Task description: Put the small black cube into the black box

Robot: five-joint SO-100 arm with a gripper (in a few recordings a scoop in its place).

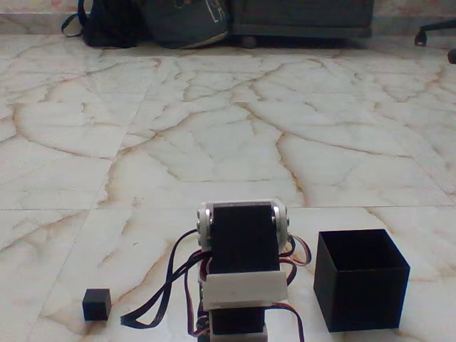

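From my fixed view, the small black cube sits on the marble floor near the bottom-left corner, well apart from everything. The arm stands at the bottom edge, centre; I cannot tell how its jaws stand. The black box rests right, open-topped.

From the fixed view I see the small black cube on marble floor lower left, the arm centred, and the open-topped black box right.
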